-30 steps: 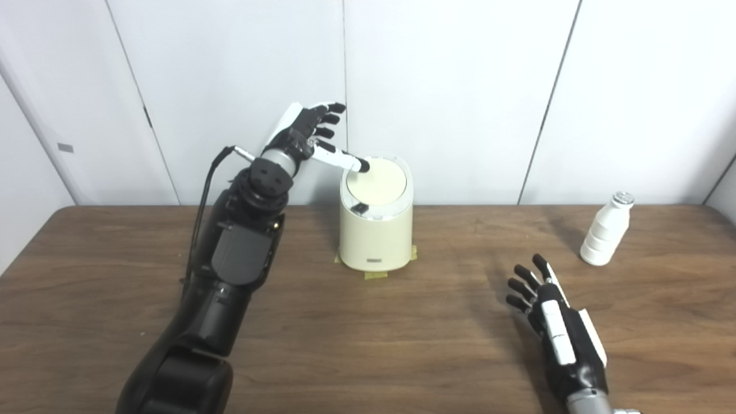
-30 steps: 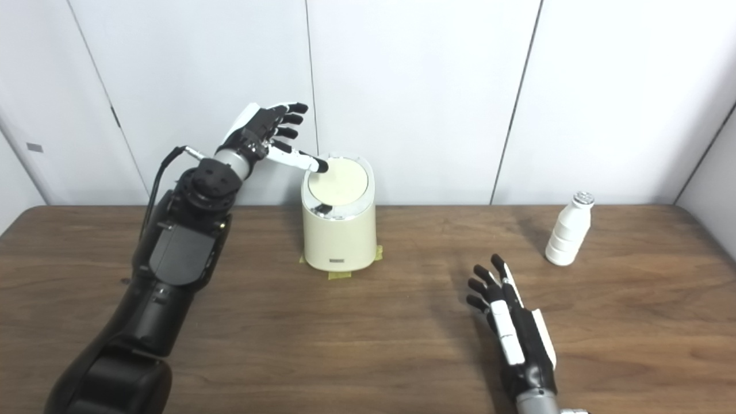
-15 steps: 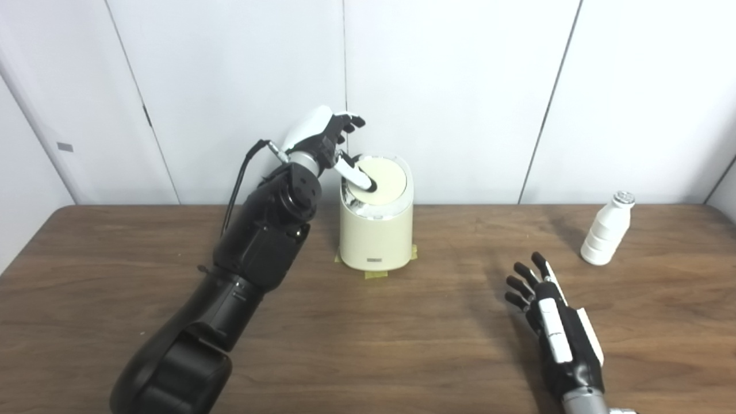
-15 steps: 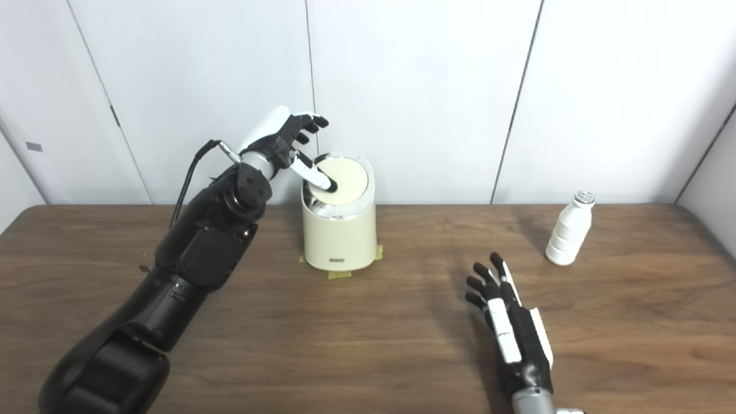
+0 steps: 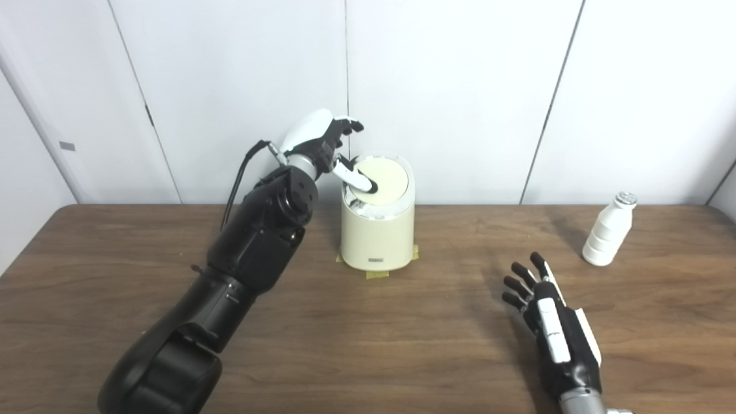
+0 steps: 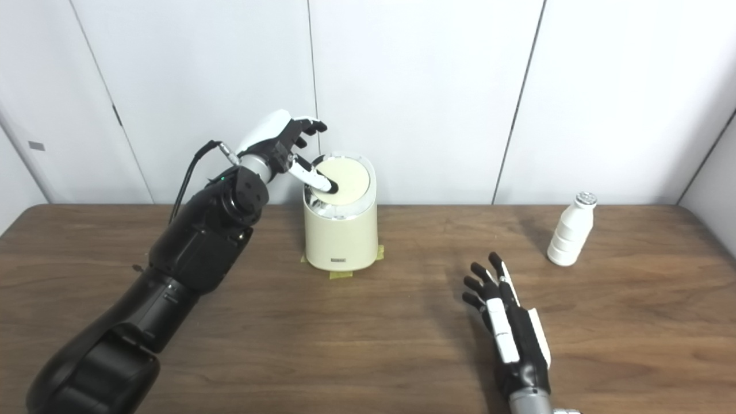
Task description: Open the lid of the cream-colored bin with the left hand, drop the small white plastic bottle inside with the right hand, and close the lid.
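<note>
The cream-colored bin (image 5: 376, 236) stands at the back middle of the table, on yellow tape. Its round lid (image 5: 384, 179) lies shut in the chrome rim. My left hand (image 5: 323, 144) hovers over the bin's left side, fingers partly curled, with its thumb tip pressing on the lid's front left part. It holds nothing. The small white plastic bottle (image 5: 606, 237) stands upright at the far right. My right hand (image 5: 549, 328) hovers open above the table, well short of the bottle and to its left.
The brown wooden table (image 5: 368, 339) spans the view. White wall panels (image 5: 460, 86) rise straight behind the bin and bottle. My left forearm (image 5: 253, 241) reaches diagonally across the table's left half.
My left hand swung from a raised spread pose down over the lid, and its thumb moved from the lid's back left edge to its front left part. My right hand barely shifted.
</note>
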Action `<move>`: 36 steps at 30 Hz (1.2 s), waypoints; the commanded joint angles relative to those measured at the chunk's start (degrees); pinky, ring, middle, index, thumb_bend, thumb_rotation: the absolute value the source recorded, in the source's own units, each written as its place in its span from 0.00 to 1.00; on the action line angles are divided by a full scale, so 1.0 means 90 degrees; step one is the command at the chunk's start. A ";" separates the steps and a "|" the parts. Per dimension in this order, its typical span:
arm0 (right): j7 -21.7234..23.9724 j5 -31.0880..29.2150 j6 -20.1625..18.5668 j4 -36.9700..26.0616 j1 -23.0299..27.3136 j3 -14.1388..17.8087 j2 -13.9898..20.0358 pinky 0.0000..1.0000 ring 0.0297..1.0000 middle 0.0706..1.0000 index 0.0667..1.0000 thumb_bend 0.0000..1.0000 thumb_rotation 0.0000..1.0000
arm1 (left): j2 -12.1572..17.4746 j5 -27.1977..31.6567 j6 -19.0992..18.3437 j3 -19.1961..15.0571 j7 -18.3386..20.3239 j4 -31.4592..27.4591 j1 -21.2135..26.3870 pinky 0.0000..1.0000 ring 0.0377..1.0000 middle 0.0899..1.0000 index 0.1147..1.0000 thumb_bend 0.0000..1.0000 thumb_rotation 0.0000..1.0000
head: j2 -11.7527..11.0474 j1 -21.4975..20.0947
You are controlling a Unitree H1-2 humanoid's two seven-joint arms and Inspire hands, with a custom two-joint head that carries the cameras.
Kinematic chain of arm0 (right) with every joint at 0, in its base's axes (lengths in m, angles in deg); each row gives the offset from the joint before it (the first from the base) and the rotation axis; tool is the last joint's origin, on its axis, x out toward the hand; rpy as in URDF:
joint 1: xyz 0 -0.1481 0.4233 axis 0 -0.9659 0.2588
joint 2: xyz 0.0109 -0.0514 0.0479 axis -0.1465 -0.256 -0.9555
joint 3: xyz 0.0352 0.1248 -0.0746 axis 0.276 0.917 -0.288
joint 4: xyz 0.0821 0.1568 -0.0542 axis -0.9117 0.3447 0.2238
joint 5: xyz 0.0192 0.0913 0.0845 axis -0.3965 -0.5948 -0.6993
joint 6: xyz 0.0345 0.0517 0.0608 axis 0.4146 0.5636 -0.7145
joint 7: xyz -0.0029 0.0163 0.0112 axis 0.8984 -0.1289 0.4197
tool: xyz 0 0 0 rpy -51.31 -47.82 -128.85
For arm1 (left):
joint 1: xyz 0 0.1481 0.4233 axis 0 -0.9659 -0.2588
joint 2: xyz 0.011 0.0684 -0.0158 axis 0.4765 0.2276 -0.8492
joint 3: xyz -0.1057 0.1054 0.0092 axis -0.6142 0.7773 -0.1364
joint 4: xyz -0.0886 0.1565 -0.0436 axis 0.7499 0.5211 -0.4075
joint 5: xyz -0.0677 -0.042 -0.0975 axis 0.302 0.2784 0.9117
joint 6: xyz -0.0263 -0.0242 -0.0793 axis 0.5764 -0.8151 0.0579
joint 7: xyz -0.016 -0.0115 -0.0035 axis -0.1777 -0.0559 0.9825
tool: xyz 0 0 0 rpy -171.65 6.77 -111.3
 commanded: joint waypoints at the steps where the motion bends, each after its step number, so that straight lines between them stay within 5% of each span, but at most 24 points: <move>1: 0.0016 -0.0078 0.0147 -0.0174 0.0080 -0.0036 -0.0063 0.81 0.86 0.89 0.97 0.59 0.85 | 0.0127 -0.0194 0.0236 0.0088 -0.0031 -0.0119 0.0215 0.70 0.82 0.86 0.86 0.97 0.00 | 0.0014 -0.0016; 22: -0.0145 0.0060 0.0010 -0.0270 0.0092 -0.0103 -0.0129 0.81 0.86 0.89 0.97 0.58 0.86 | 0.0263 -0.1049 0.0585 0.0837 0.0144 0.0065 0.0266 0.66 0.80 0.86 0.88 1.00 0.00 | 0.0088 -0.0116; 31: -0.0121 0.0046 0.0021 -0.0266 0.0095 -0.0106 -0.0082 0.81 0.87 0.89 0.97 0.57 0.88 | 0.0150 -0.0377 -0.0111 -0.0086 0.0596 -0.0944 0.0133 0.60 0.72 0.81 0.86 0.95 0.00 | 0.0116 -0.0143; 36: -0.0121 0.0051 -0.0003 -0.0313 0.0068 -0.0103 -0.0069 0.81 0.86 0.89 0.97 0.58 0.87 | -0.0346 0.0026 -0.0183 -0.1312 0.0904 -0.1912 -0.0363 0.62 0.75 0.80 0.86 0.78 0.10 | 0.0129 -0.0156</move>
